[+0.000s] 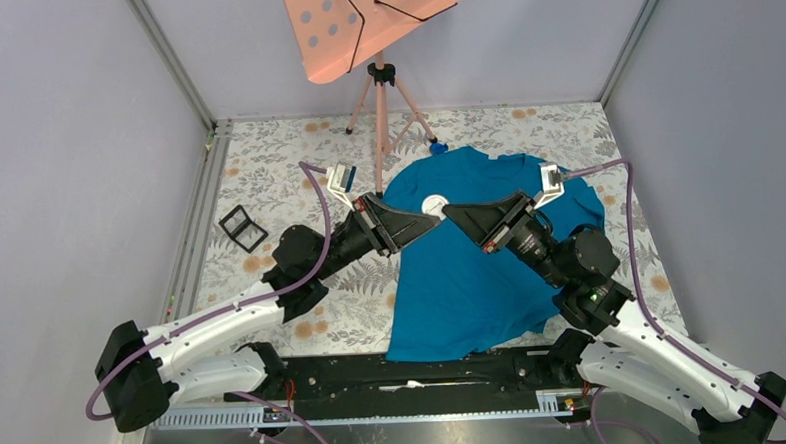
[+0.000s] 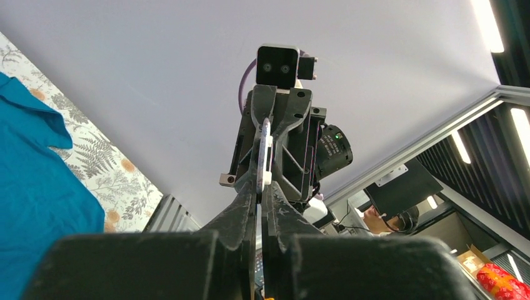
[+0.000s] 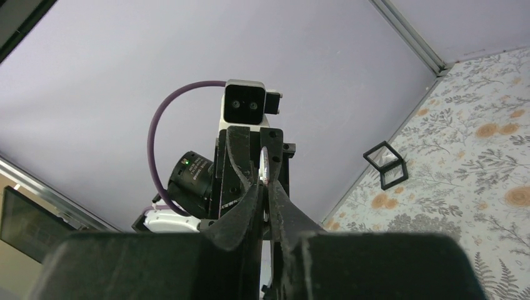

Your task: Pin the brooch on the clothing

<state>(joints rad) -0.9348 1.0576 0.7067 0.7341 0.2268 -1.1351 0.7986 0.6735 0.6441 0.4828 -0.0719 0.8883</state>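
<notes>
2 grippers meet tip to tip over the middle of the table. Left gripper (image 1: pixel 429 218) reaches in from the left and right gripper (image 1: pixel 452 211) from the right, noses almost touching.

Brooch (image 1: pixel 433 203) sits between them. It is a pale round disc, white face up in the top view, over the upper chest of the clothing (image 1: pixel 472 279). It is held high above the fabric.

Left wrist view: own fingers (image 2: pixel 244 210) drawn together to a thin slit, disc seen edge-on and pinched at the tips. Right wrist view: the same from the other side, fingers (image 3: pixel 287 215) closed narrow on the disc's rim. Both sets of jaws grip the 1 brooch at once.

Clothing is a teal T-shirt, spread fairly flat on the floral table cover (image 1: pixel 267 177), collar toward the far wall, hem near the arm bases, some creasing at the right sleeve.

Black square frame (image 1: pixel 242 228) lies on the cover left of the left arm, well apart from the shirt. Small blue lump (image 1: pixel 438 148) lies just beyond the collar, beside a leg of the pink tripod stand (image 1: pixel 379 112).
</notes>
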